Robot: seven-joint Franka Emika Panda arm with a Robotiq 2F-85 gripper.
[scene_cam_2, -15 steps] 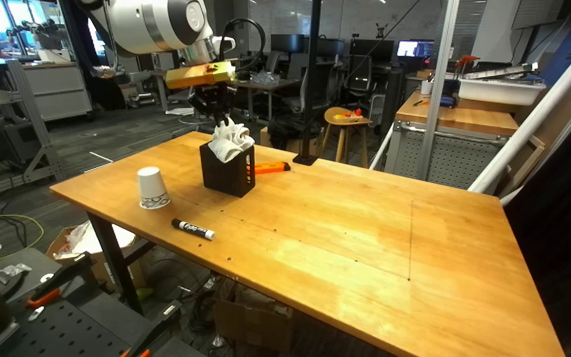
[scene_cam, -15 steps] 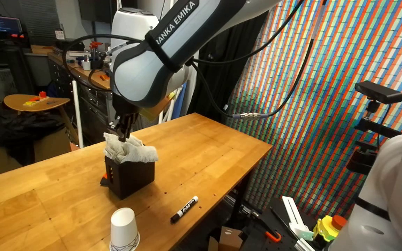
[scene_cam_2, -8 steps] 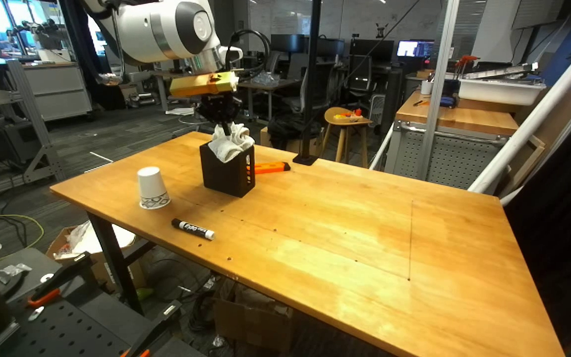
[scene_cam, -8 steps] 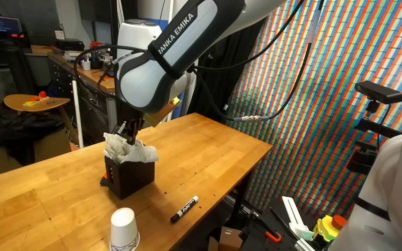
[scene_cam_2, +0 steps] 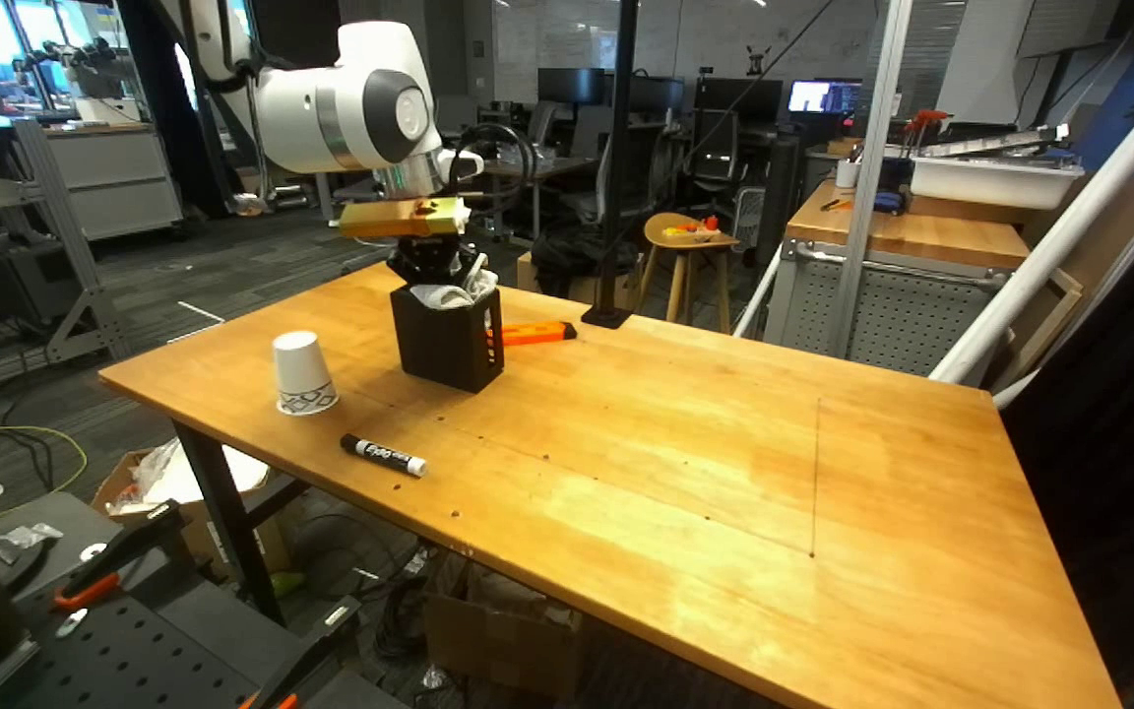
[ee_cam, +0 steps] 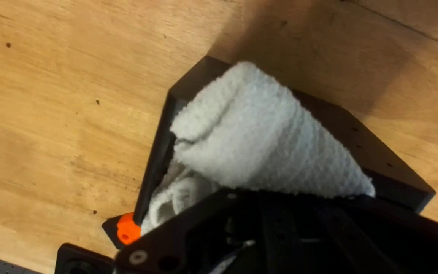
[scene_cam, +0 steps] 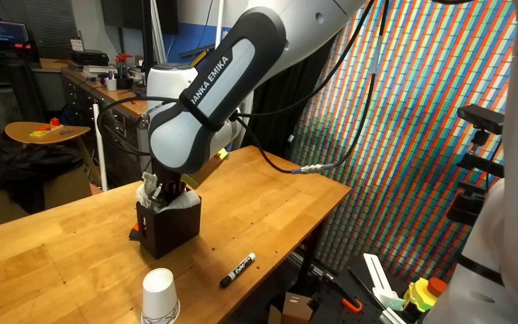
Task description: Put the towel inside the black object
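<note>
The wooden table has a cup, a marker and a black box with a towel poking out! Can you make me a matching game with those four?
Things:
1. cup
2. towel
3. marker
4. black box

How it is:
A. has the towel in it
B. lying on its side
C. standing upside down
D. poking out of the black box's top

Right pairs: 1-C, 2-D, 3-B, 4-A

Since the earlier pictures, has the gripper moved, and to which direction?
Yes, downward: judged against the black post in an exterior view, the gripper now sits lower, at the mouth of the black basket.
</note>
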